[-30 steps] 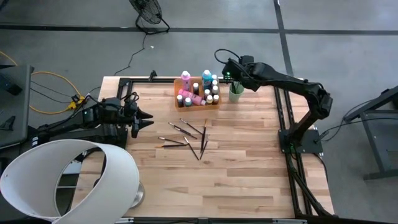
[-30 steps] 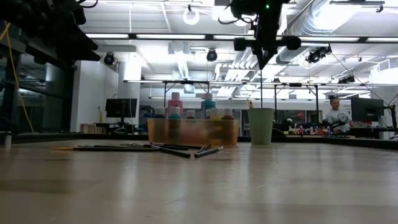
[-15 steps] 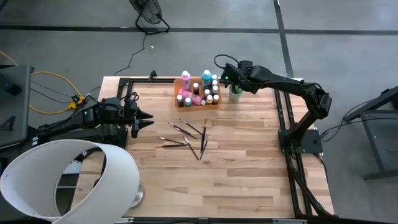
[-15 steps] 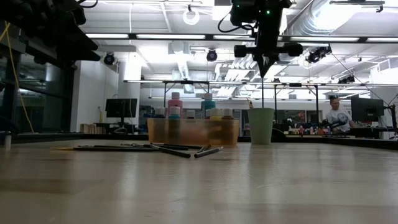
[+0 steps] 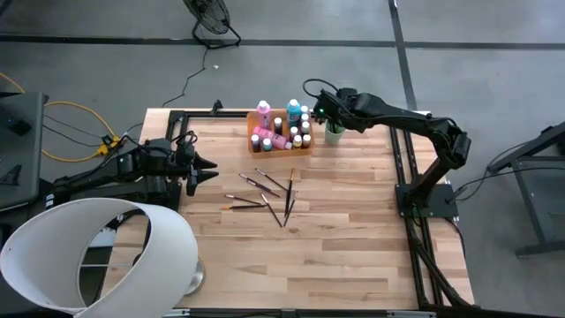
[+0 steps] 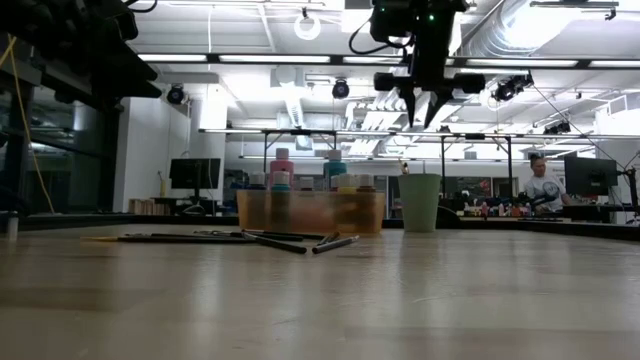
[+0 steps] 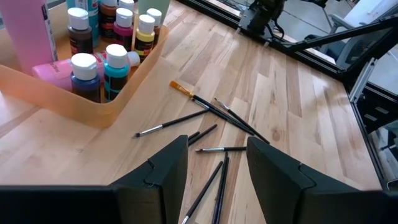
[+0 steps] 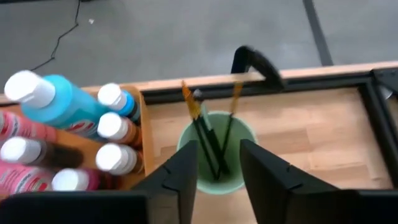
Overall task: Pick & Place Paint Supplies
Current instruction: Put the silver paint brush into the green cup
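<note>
Directly below the right gripper (image 8: 216, 163), fingers spread and empty: 3 paintbrushes (image 8: 208, 134) standing in the green cup (image 8: 214, 180), paint bottles (image 8: 112, 127) in the orange tray (image 5: 280, 148) just beside. Ahead of the left gripper (image 7: 216, 163), fingers parted, holding nothing: loose brushes (image 7: 214, 121) scattered on the table (image 5: 335, 230).

No text, label or number can be read on the bottles or anything else.

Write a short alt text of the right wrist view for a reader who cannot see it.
The right gripper, fingers apart, hangs above a green cup that holds three paintbrushes. Beside the cup, white-capped paint bottles stand in an orange tray on the wooden table.
</note>
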